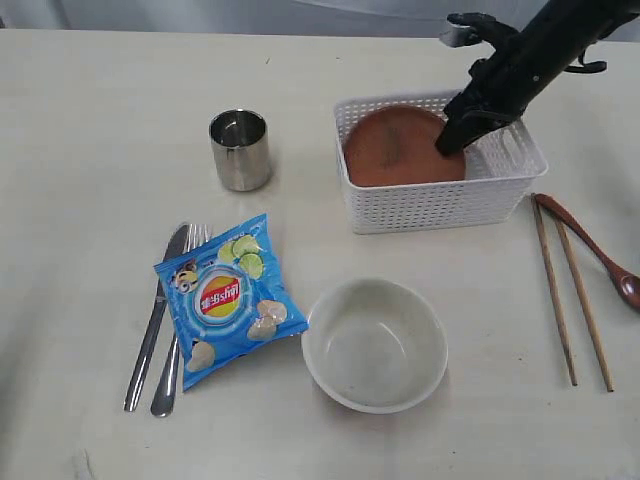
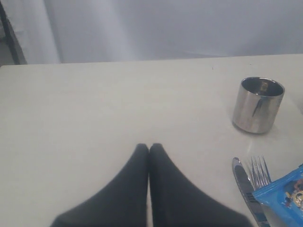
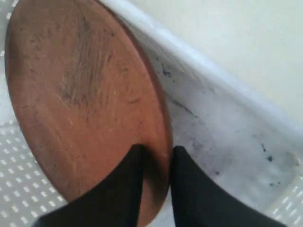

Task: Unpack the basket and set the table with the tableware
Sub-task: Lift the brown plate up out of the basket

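Here the right gripper (image 1: pixel 450 143) reaches into the basket (image 1: pixel 440 212), with its fingers pinched on the right rim of the plate (image 1: pixel 395 145). The plate sits tilted and fills the basket's left part, its edge close to three walls; bare floor shows to its right. The basket's long side runs left to right. Open table (image 1: pixel 100 120) lies left of the cup (image 1: pixel 240 150). The left gripper (image 2: pixel 149 147) hangs clenched and empty.

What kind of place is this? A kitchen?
Probably a robot practice table, not a home kitchen: a black robot gripper holds a round reddish-brown plate in a white plastic lattice basket on a pale cream table before a plain grey wall.
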`<act>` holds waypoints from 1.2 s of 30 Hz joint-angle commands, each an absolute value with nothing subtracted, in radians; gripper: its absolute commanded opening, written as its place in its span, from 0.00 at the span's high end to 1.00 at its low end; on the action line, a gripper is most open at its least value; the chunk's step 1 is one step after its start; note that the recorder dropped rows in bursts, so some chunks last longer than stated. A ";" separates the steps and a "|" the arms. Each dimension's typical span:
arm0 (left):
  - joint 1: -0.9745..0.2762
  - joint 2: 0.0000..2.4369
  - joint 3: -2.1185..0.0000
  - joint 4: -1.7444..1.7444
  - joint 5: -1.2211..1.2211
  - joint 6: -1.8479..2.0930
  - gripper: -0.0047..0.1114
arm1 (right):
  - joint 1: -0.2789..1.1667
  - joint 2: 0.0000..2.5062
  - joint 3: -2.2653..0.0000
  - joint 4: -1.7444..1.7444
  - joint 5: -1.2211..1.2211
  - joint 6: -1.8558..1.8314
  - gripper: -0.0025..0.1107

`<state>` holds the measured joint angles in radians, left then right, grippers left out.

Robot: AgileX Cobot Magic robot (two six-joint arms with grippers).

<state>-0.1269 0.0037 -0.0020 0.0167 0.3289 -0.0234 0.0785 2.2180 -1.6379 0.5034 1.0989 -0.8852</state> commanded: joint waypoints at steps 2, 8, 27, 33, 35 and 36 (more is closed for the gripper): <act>-0.134 0.000 0.000 0.021 0.323 -0.023 0.96 | 0.078 2.171 -1.636 0.454 0.969 -0.777 0.98; -0.134 0.000 0.000 0.021 0.323 -0.023 0.96 | 0.085 2.063 -1.636 0.326 0.839 -0.648 0.98; -0.134 0.000 0.000 0.021 0.323 -0.023 0.96 | 0.132 1.817 -1.636 0.204 0.829 -0.405 0.98; -0.134 0.000 0.000 0.021 0.323 -0.023 0.96 | 0.132 1.724 -1.636 0.241 0.932 -0.381 0.98; -0.134 0.000 0.000 0.021 0.323 -0.023 0.96 | 0.132 1.695 -1.636 0.243 0.958 -0.358 0.98; -0.134 0.000 0.000 0.021 0.323 -0.023 0.96 | 0.132 1.680 -1.636 0.253 0.976 -0.352 0.98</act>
<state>-0.1269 0.0037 -0.0020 0.0167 0.3289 -0.0234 0.1319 1.7266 -1.6362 0.2302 0.9416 -0.3819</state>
